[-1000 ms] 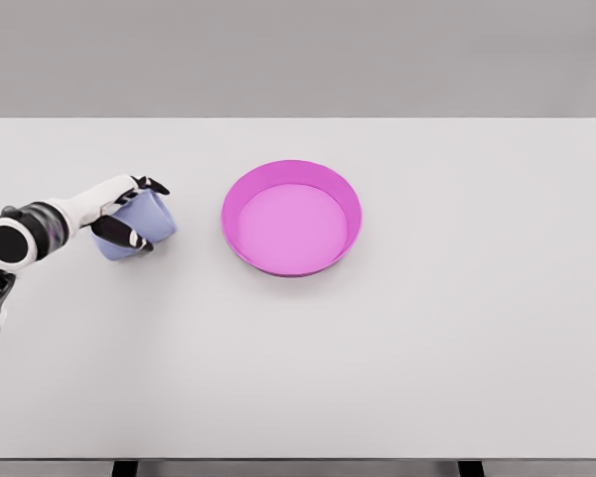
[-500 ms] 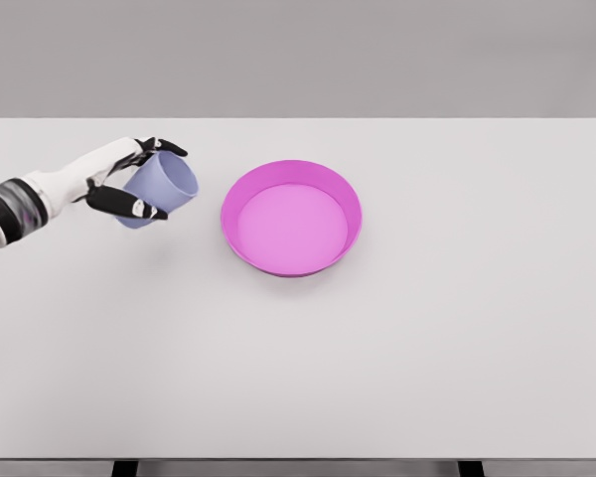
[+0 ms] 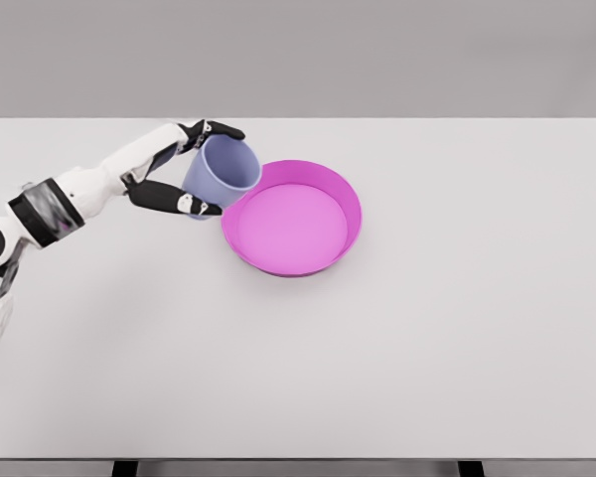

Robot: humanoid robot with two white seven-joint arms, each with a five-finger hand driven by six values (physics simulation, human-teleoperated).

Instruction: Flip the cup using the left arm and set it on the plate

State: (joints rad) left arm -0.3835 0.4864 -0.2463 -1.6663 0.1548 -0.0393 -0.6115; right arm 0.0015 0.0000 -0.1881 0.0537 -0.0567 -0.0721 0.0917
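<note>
Beside plate (image 3: 350,209), lavender cup (image 3: 222,169), tilted, in left hand (image 3: 179,174)

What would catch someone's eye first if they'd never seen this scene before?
The bright magenta plate near the middle of the white table stands out most. Just left of it, the left hand holds a lavender cup tilted, its opening facing up and right, at the plate's left rim. The white arm reaches in from the left edge; no right arm shows.
</note>
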